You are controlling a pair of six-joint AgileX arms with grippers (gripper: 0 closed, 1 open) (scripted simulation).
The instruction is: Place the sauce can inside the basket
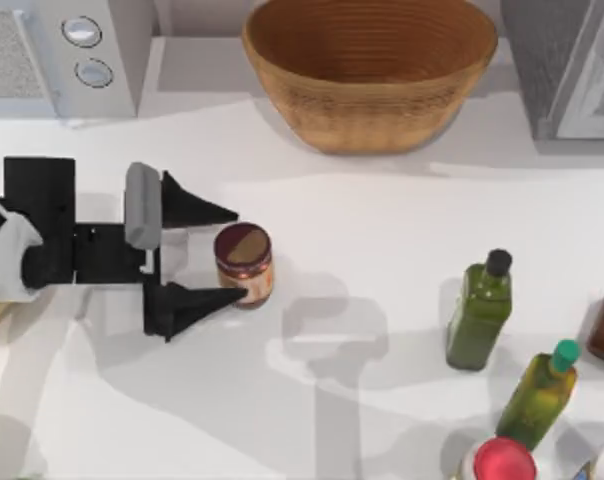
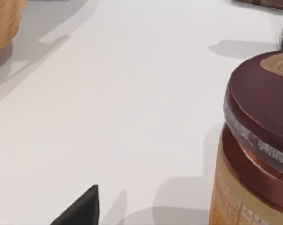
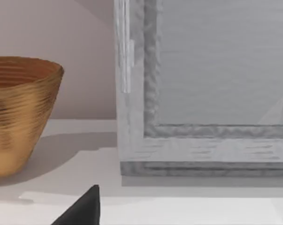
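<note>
So the can (image 1: 244, 263) is standing upright on the white desk (image 1: 382, 230), axis vertical, brown two-tone top facing up, left of the desk's middle and well short of the basket (image 1: 370, 70), which sits at the far edge and is cut off at the top of the overhead shot. My left hand (image 1: 231, 254) comes in from the left with its fingers spread wide; the can sits right at the fingertips, the near finger (image 1: 187, 305) looks like it's touching the can's side, the far one (image 1: 194, 205) is clearly off it. In the left wrist view the can (image 2: 258, 140) is huge and cropped at the edge, label text too blurry to read, and just one dark fingertip (image 2: 83, 208) pokes in. The right wrist view has one black fingertip (image 3: 83, 208), a slice of basket (image 3: 19, 112) and a grey framed cabinet (image 3: 202, 89), so I can't tell how the right hand's fingers stand. Green bottles (image 1: 479, 310) and a red-lidded jar (image 1: 502, 462) are bunched at the right, partly cropped.
</note>
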